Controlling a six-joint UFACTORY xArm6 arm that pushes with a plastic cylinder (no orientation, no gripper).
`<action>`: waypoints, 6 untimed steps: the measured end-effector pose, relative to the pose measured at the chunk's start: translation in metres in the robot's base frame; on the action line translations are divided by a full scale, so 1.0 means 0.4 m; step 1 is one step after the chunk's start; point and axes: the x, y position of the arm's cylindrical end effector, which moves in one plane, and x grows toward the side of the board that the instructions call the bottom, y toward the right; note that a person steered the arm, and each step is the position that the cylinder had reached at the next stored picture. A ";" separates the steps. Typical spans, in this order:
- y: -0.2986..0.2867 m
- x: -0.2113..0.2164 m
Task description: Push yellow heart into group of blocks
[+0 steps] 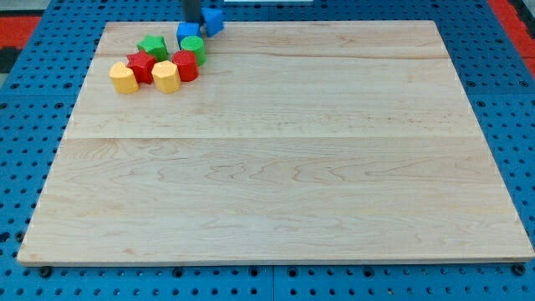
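Observation:
The yellow heart (123, 78) lies at the left end of a cluster near the board's top left, touching a red star (140, 65). A yellow hexagon (165, 76), a red cylinder (185, 64), a green star (152, 46), a green cylinder (193, 48) and a blue cube (188, 32) make up the rest of the cluster. A blue triangle (214, 20) sits at the board's top edge. My tip (191, 22) is at the top edge, just above the blue cube and left of the blue triangle, well up and right of the yellow heart.
The wooden board (276, 167) rests on a blue perforated table (17, 125). A red strip (21, 33) shows at the view's top left corner and another at the top right.

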 end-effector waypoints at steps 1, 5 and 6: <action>0.118 0.154; 0.036 0.650; -0.149 0.665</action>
